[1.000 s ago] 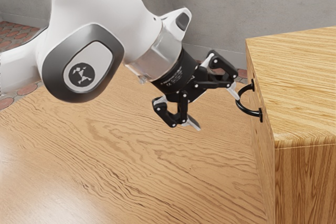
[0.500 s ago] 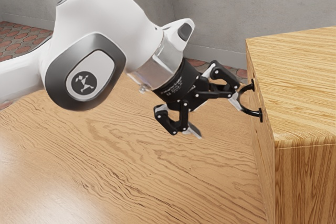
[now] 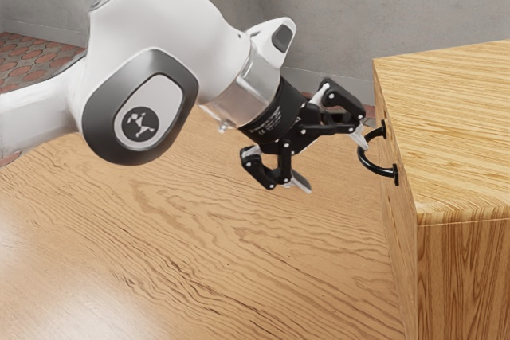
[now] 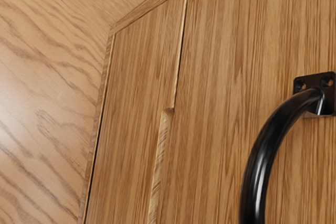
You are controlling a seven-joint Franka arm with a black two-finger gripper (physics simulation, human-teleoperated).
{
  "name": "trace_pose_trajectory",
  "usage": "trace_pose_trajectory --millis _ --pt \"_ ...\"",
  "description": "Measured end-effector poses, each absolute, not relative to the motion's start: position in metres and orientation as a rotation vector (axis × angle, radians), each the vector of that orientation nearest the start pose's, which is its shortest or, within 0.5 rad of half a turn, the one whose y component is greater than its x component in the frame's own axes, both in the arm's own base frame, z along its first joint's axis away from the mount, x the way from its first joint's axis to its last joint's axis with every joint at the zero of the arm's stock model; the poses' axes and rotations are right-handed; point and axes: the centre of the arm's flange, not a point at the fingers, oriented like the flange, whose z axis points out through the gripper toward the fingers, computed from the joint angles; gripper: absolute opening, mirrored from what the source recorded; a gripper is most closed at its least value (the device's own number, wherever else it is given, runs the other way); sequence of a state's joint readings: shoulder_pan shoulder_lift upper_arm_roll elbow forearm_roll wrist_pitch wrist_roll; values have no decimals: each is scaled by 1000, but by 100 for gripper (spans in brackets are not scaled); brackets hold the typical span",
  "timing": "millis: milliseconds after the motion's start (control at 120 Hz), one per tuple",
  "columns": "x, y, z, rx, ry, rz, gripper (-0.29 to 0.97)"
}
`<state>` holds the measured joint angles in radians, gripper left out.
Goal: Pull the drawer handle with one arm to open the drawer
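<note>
Jaws spread, the gripper [image 3: 333,163] has risen slightly since half a second ago. Its upper finger is just beside the black drawer handle [image 3: 374,170], which sits unmoved on the wooden cabinet [image 3: 454,117]. The white print on the hand is too small to read.

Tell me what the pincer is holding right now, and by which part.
Nothing is held: the pincer stands open, one finger near the drawer handle, not closed on it.
</note>
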<state>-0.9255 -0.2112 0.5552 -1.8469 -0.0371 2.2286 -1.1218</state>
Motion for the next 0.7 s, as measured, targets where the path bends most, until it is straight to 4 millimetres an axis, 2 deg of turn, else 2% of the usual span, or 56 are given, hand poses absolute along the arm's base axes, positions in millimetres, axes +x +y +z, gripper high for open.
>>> trace_pose_trajectory --millis 250,525,700 --pt "522 -172 647 -3305 -1368 -569 68" --pt "523 -164 636 -3293 -1384 -544 68" --pt "515 -143 639 -3300 -1425 -526 68"
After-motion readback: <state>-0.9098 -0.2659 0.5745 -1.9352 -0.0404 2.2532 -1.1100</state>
